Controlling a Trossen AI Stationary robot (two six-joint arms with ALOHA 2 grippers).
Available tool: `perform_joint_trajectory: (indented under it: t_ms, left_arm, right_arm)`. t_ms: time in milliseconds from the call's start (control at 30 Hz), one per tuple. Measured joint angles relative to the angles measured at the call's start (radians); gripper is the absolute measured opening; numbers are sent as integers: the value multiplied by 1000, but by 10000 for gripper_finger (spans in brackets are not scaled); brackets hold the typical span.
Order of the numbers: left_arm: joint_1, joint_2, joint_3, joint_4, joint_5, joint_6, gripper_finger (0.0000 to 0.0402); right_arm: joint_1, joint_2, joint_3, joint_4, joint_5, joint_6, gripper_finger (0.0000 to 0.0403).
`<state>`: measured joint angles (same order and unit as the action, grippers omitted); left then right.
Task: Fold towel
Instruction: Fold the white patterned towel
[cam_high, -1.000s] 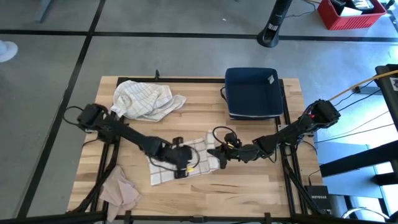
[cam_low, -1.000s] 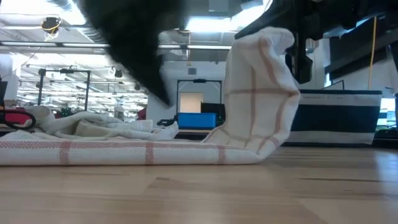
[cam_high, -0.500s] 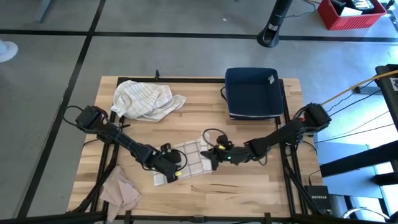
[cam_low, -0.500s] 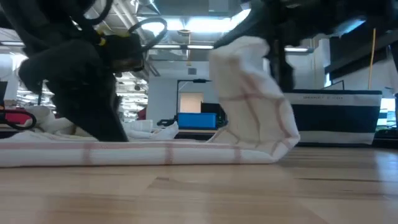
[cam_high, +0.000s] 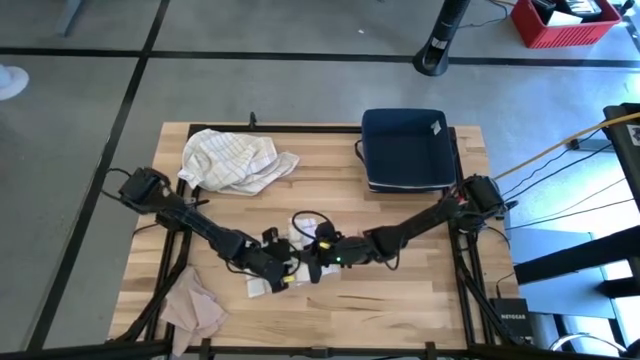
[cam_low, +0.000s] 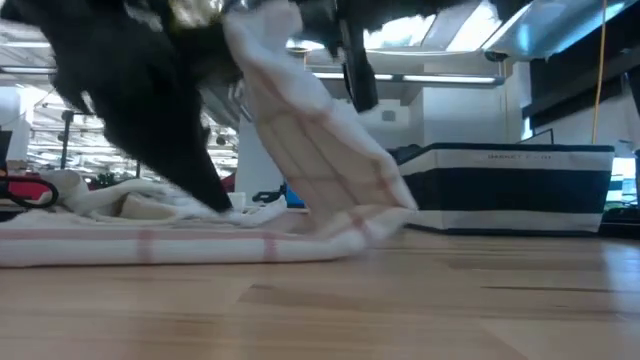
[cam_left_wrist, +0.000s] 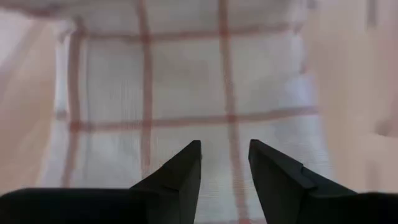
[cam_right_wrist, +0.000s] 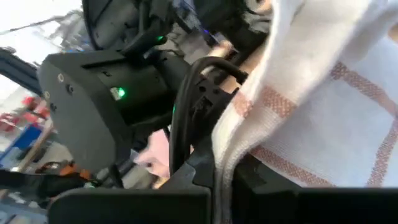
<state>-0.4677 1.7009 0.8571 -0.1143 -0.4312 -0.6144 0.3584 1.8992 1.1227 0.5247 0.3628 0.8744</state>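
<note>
The white towel with red checks (cam_high: 260, 287) lies flat on the table near the front middle. Its right end stands up as a flap (cam_low: 310, 140) that leans toward the left, over the flat part (cam_low: 130, 245). My right gripper (cam_high: 313, 262) is shut on the top of that flap. My left gripper (cam_left_wrist: 225, 155) is open and hovers low over the flat cloth just left of the flap, also seen from above (cam_high: 280, 268). Both grippers hide most of the towel in the high view. My right gripper (cam_right_wrist: 217, 177) pinches the towel's raised end at its edge (cam_right_wrist: 229, 155) between the two fingers. The flap hangs and slopes down from the fingers to the fold (cam_low: 385, 215) on the table; the rest lies flat. One layer or several, I cannot tell. My left gripper comes at the flat cloth slanting from above; one dark fingertip (cam_low: 213, 200) reaches down to it, but I cannot tell whether it touches.
A crumpled white checked towel (cam_high: 235, 160) lies at the far left of the table. A navy bin (cam_high: 405, 148) stands at the far right. A beige cloth (cam_high: 195, 305) hangs at the near left corner. Bare wood shows along the near right.
My right gripper has moved toward the table's left, carrying the towel's right end with it. The raised flap, upright a second ago, now leans left over the flat part, whose left end has stayed put. My left gripper has shifted slightly toward the near edge.
</note>
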Motion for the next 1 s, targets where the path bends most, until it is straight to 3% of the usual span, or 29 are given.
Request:
perform_joint_trajectory:
  t_ms: [133, 333, 567, 733, 1000]
  left_arm:
    - [-59, -120, 45, -187, 4, -96, 127]
    - [-255, -200, 26, -425, 11, -419, 127]
    - [-409, -106, -97, -342, -44, -711, 127]
    - [-403, -28, -116, -292, -109, -752, 127]
    - [-394, -30, -119, -233, -134, -659, 127]
  right_arm:
    - [0, 2, 7, -1, -10, -9, 19]
    - [0, 4, 6, -24, -11, 11, 19]
    - [1, 4, 6, -20, 25, 43, 19]
    - [1, 58, 59, -14, 36, 74, 19]
    - [-20, 213, 232, -37, -38, 102, 19]
